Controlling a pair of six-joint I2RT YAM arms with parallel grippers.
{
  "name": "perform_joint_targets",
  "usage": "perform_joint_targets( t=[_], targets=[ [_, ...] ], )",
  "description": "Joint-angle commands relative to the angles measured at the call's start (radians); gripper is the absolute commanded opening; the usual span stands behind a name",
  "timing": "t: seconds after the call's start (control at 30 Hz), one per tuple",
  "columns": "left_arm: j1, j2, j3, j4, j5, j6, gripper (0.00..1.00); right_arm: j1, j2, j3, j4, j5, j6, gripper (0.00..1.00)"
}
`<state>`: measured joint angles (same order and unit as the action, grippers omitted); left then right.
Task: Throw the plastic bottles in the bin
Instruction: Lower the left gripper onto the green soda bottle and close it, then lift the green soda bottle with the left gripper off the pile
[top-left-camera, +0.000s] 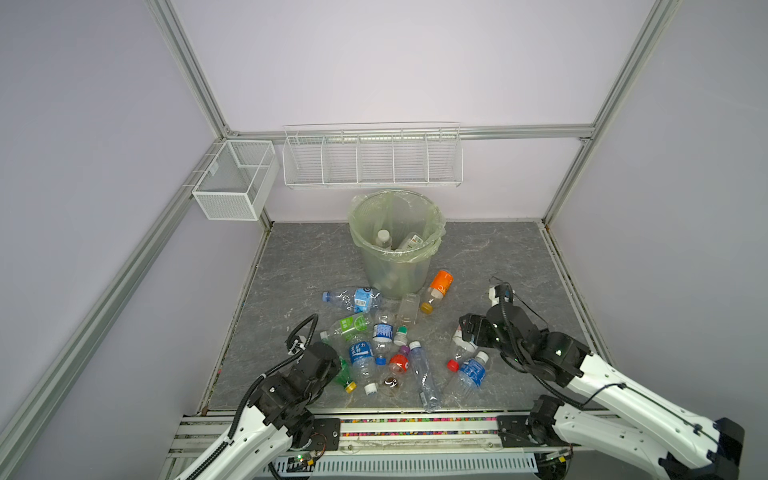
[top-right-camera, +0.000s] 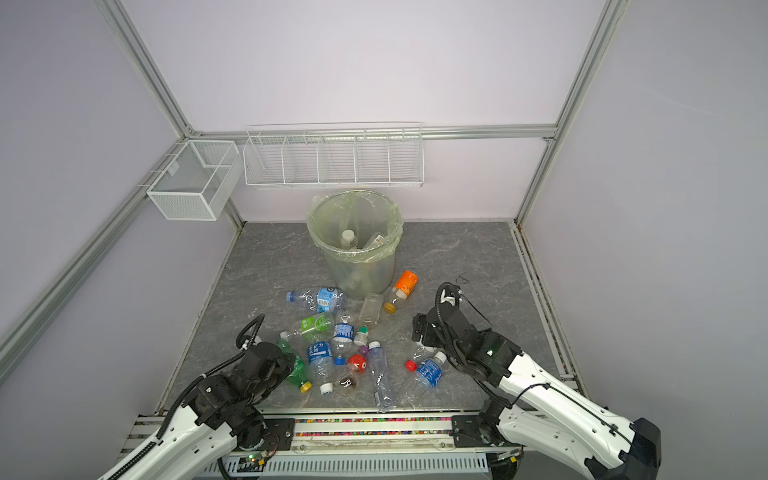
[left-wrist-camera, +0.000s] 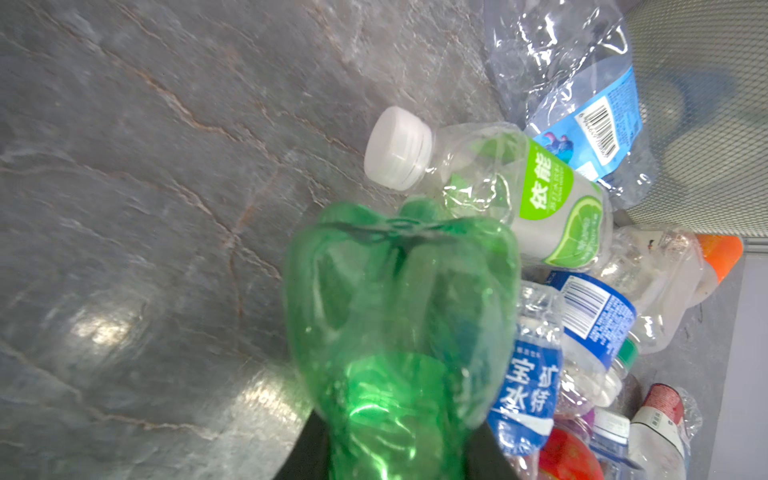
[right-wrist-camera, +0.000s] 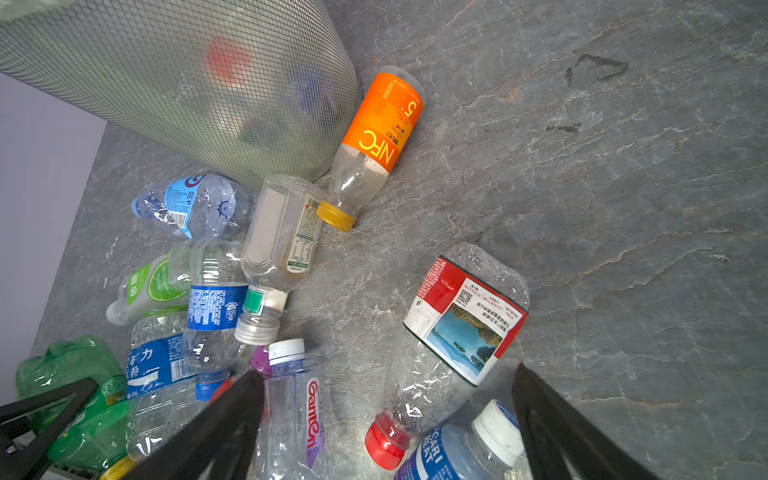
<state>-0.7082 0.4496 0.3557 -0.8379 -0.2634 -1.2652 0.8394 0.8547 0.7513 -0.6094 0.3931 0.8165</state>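
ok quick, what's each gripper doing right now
left gripper: shut on the green bottle
right gripper: open, holding nothing

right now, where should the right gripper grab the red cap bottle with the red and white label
Take the red-capped bottle across its labelled middle, coming straight down. It lies flat with bare floor on both long sides, while the blue-labelled bottle crowds its cap end. The right gripper is open.

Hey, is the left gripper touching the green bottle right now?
Touching. The left wrist view shows the green bottle squeezed between the two black fingers of the left gripper.
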Motion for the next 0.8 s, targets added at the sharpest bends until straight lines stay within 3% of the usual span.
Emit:
perform_joint_targets(
  t=[0.0,0.77],
  targets=[
    [-0.003,-0.008,0.038,-0.030,-0.038,0.003,0.00,-0.002,-0.023,-0.022,-0.021,0.017,0.027,0.96],
    [-0.002,0.001,0.166,-0.044,-0.084,0.049,0.00,-0.003,-0.068,-0.029,-0.053,0.038,0.052,0.96]
  ],
)
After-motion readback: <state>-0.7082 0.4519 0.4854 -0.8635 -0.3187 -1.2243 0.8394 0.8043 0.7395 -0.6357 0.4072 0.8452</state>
